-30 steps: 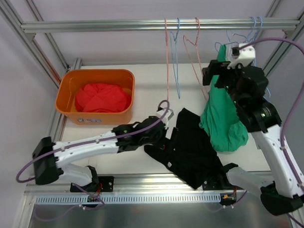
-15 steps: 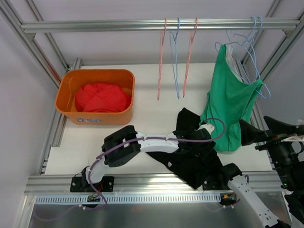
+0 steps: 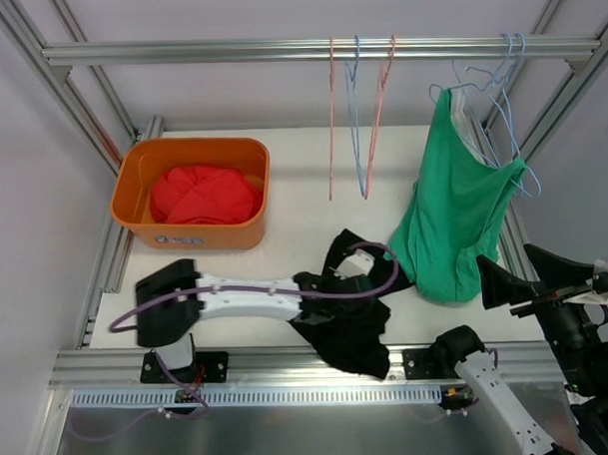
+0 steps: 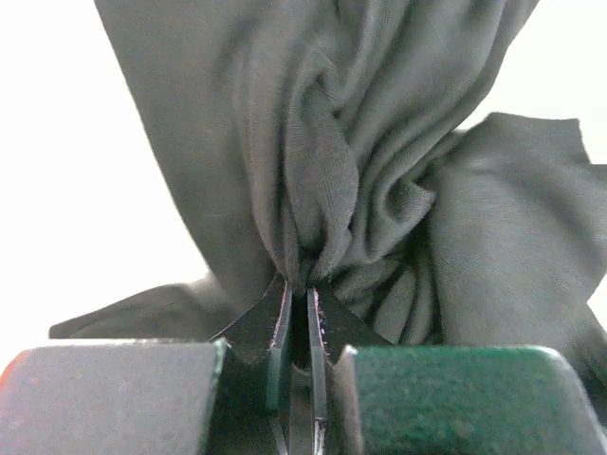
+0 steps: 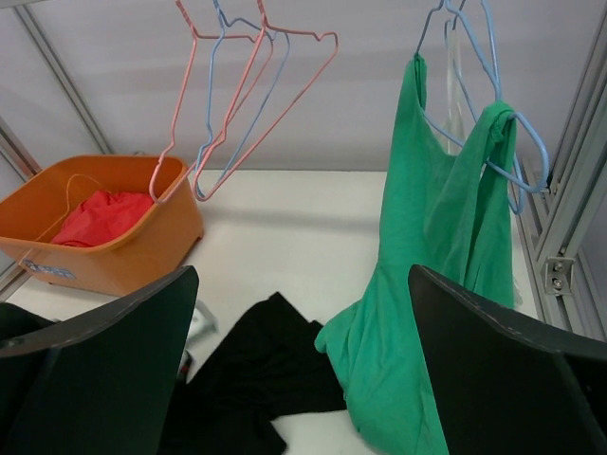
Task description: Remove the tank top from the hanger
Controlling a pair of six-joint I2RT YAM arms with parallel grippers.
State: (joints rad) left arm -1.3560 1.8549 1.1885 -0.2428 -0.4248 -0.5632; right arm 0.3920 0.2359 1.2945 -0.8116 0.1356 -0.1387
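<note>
A green tank top (image 3: 454,217) (image 5: 436,284) hangs on a blue wire hanger (image 3: 501,86) (image 5: 517,128) at the right end of the rail, its hem bunched on the table. My right gripper (image 3: 530,270) (image 5: 302,313) is open, high at the near right, apart from the tank top and facing it. My left gripper (image 3: 336,283) (image 4: 299,284) is shut on a fold of a black garment (image 3: 352,326) (image 4: 379,142) that lies crumpled on the table left of the tank top.
An orange bin (image 3: 134,208) holding a red cloth (image 3: 203,191) stands at the back left. Empty pink and blue hangers (image 3: 355,116) hang mid-rail (image 3: 178,52). Slanted frame posts (image 3: 569,88) run close beside the tank top on the right.
My left gripper has shut on the black garment and dragged it left, bunching it. The right arm moved from the hanger to the near right edge, still open.
</note>
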